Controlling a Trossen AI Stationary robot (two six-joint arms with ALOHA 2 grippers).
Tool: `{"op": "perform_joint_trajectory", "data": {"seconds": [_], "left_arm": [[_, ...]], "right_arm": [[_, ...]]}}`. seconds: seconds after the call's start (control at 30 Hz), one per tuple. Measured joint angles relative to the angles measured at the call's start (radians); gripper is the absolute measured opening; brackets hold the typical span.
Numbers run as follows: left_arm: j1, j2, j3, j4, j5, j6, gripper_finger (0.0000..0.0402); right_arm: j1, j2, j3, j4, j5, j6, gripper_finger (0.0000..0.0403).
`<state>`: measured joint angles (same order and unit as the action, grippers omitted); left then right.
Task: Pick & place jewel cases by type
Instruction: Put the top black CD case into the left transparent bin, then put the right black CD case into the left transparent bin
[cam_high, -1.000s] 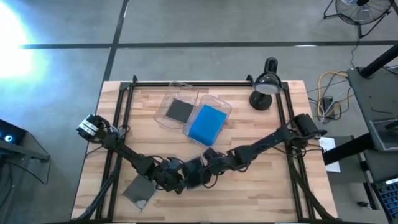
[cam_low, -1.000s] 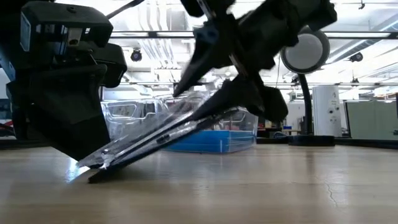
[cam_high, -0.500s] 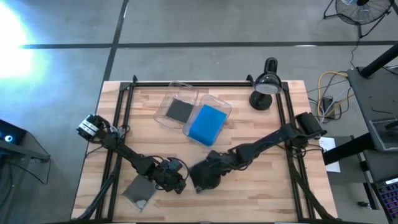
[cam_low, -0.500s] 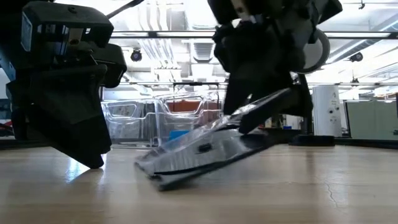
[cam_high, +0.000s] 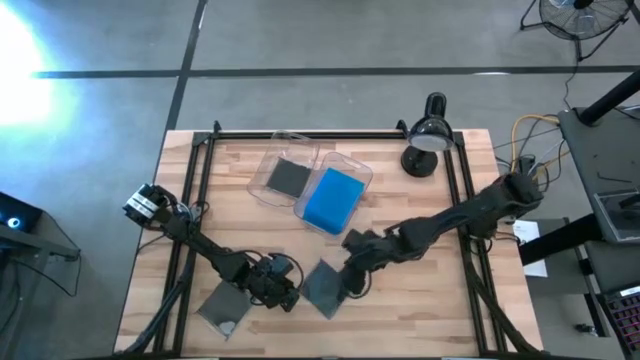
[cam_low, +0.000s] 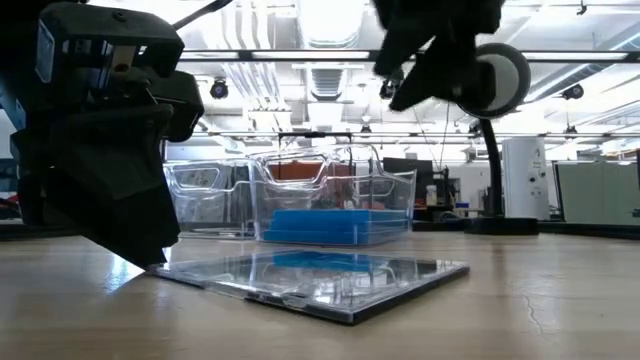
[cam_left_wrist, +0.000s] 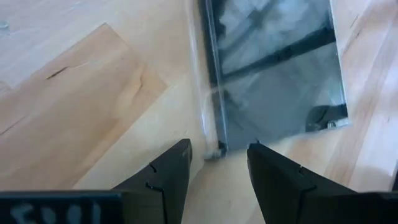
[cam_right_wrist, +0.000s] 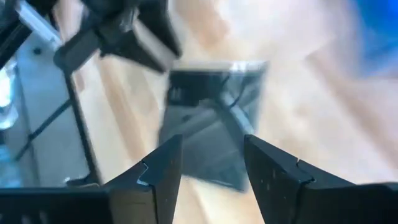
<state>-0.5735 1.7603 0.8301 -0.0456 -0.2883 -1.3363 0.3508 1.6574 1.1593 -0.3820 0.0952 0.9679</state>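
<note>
Dropped flat since a second ago, dark jewel case (cam_high: 323, 287) lies on bench (cam_high: 420, 310) at 6 o'clock of the bins; right gripper (cam_high: 356, 281) released above, left gripper (cam_high: 291, 296) open at its edge; light, stiff, slippery, brittle, so pinch an edge.

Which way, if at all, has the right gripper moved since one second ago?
Yes. The right gripper has let go of the dark jewel case and drawn back right, toward the lamp side of the table.
</note>
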Motion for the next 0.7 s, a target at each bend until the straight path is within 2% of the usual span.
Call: {"op": "perform_joint_trajectory", "data": {"seconds": [0.1, 0.17, 0.23, 0.37, 0.5, 0.7], "left_arm": [[0.0, 0.0, 0.0, 0.002, 0.0, -0.007, 0.0147], [0.001, 0.0, -0.001, 0.016, -0.001, -0.007, 0.0147], [0.004, -0.001, -0.001, 0.024, -0.003, -0.008, 0.0147], [0.012, -0.004, 0.001, 0.036, -0.027, -0.007, 0.0147], [0.027, -0.005, 0.0, 0.041, -0.029, 0.004, 0.0147], [0.063, -0.005, 0.002, 0.043, -0.035, 0.037, 0.0147]], "right_arm": [[0.0, -0.054, 0.0, -0.132, 0.118, 0.006, 0.0171], [-0.001, -0.064, -0.006, -0.202, 0.141, 0.039, 0.0176], [-0.004, -0.055, -0.031, -0.225, 0.105, 0.063, 0.0182], [0.004, 0.007, -0.097, -0.093, -0.011, 0.128, 0.019], [0.025, 0.084, -0.12, 0.057, -0.063, 0.212, 0.0194], [0.064, 0.109, -0.116, 0.07, -0.069, 0.45, 0.0194]]}}
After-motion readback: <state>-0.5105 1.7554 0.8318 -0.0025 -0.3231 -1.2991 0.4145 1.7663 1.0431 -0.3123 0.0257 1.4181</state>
